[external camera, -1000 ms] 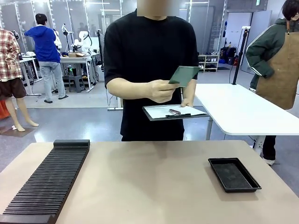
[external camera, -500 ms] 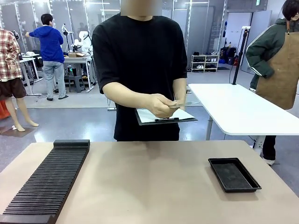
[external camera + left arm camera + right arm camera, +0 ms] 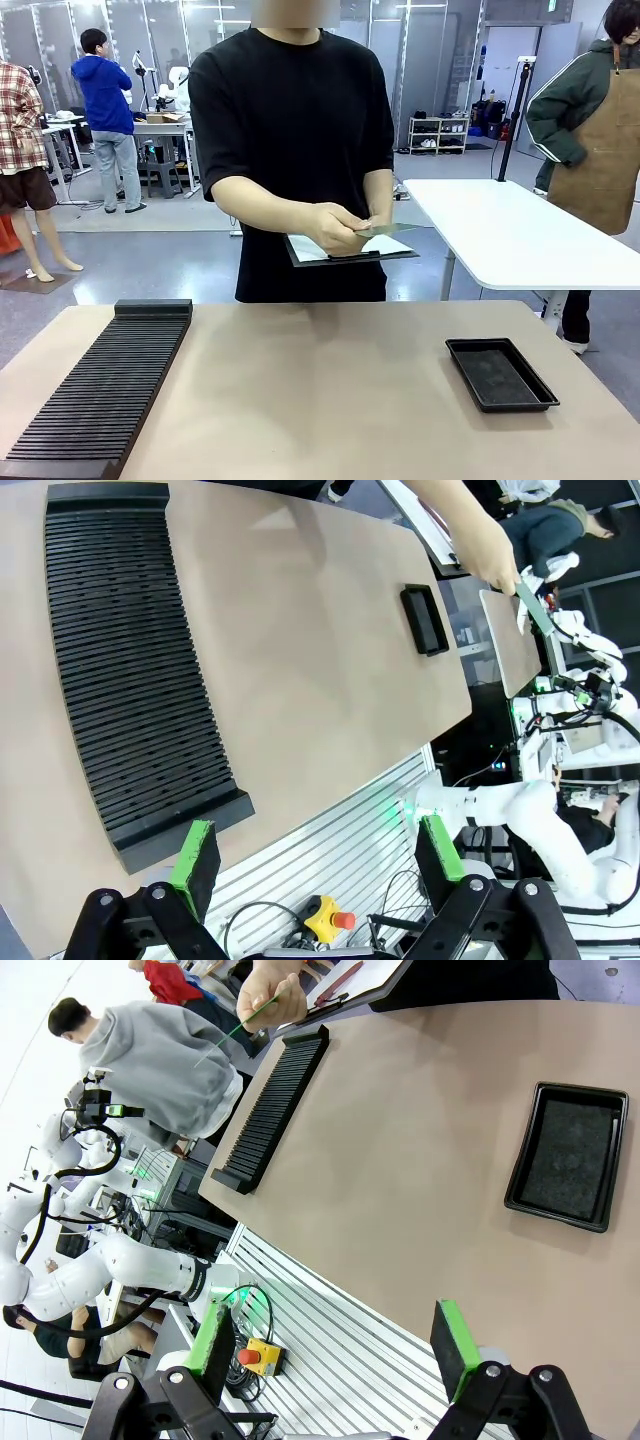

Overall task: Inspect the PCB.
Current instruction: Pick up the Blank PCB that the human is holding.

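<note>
The person across the table holds the PCB [image 3: 388, 230], a thin green board, nearly flat and edge-on in one hand [image 3: 335, 227], just above a grey clipboard [image 3: 345, 250] with white paper. It appears as a thin green sliver in the left wrist view [image 3: 531, 599] and in the right wrist view [image 3: 232, 1032]. My left gripper [image 3: 318, 852] is open, well back from the table edge, nothing between its green pads. My right gripper [image 3: 335, 1345] is also open with nothing in it, hanging off the near side of the table.
A long black slotted rack [image 3: 100, 395] lies along the table's left side [image 3: 140, 680] [image 3: 275, 1100]. A shallow black tray [image 3: 500, 373] sits at the right [image 3: 424, 619] [image 3: 567, 1155]. A white table [image 3: 520, 235] and other people stand behind.
The person has lowered the PCB from a raised, tilted pose to nearly flat over the clipboard and shifted slightly left. Neither gripper has changed.
</note>
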`<state>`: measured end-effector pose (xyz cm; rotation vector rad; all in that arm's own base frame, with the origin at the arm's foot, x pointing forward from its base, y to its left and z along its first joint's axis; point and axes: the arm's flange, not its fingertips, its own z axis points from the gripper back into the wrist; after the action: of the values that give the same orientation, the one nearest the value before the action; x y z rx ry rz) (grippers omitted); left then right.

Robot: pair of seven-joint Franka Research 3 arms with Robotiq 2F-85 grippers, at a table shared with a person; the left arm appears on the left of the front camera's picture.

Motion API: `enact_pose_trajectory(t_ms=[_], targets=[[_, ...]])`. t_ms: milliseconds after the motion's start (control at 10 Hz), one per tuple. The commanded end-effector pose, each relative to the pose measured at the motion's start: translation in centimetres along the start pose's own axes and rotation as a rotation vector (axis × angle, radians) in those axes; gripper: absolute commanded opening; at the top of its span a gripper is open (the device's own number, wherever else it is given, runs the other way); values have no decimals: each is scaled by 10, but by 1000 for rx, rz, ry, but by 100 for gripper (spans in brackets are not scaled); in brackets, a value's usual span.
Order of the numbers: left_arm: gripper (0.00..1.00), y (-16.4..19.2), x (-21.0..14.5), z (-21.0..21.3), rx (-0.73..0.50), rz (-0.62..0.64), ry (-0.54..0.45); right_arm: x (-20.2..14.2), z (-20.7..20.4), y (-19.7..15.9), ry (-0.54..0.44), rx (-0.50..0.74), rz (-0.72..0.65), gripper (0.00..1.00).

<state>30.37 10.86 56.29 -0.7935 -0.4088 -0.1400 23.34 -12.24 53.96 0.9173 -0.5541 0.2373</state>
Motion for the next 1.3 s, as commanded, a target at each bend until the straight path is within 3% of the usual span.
enact_pose_trajectory(t_ms=[0,700,900,1200], targets=[[100,0,2,3,8,0,12,-1,1,1,-7,11,11,100],[100,0,2,3,8,0,12,0,0,0,0,0,0,100],[100,0,2,3,8,0,12,20,-3,21,-14,141,-144,100],[100,0,2,3,8,0,12,62,-59,29,-15,324,-424,100]])
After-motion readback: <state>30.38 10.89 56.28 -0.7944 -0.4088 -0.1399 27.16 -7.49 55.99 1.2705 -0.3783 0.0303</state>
